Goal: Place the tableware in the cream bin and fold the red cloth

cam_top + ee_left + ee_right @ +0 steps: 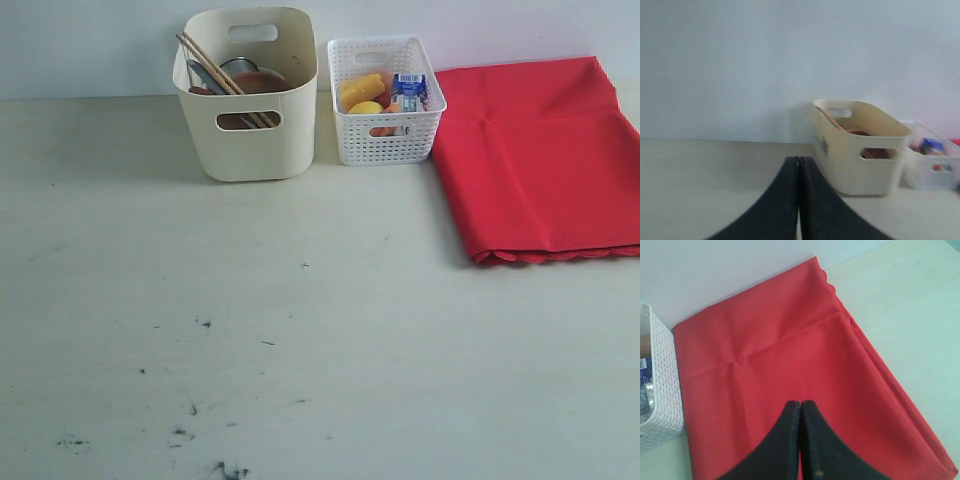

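Observation:
The cream bin (250,120) stands at the back left of the table and holds the wooden chopsticks (215,70), the brown plate (262,82) and a steel cup rim (238,65). It also shows in the left wrist view as the cream bin (860,160). The red cloth (540,160) lies folded in layers at the back right, its scalloped edge toward the front. Neither gripper shows in the exterior view. My left gripper (799,161) is shut and empty, short of the bin. My right gripper (801,405) is shut and empty above the red cloth (780,365).
A white lattice basket (385,135) with food pieces and a blue-white milk carton (408,90) stands between the bin and the cloth. The pale table (300,350) has dark scuff marks near the front. A white wall runs behind everything.

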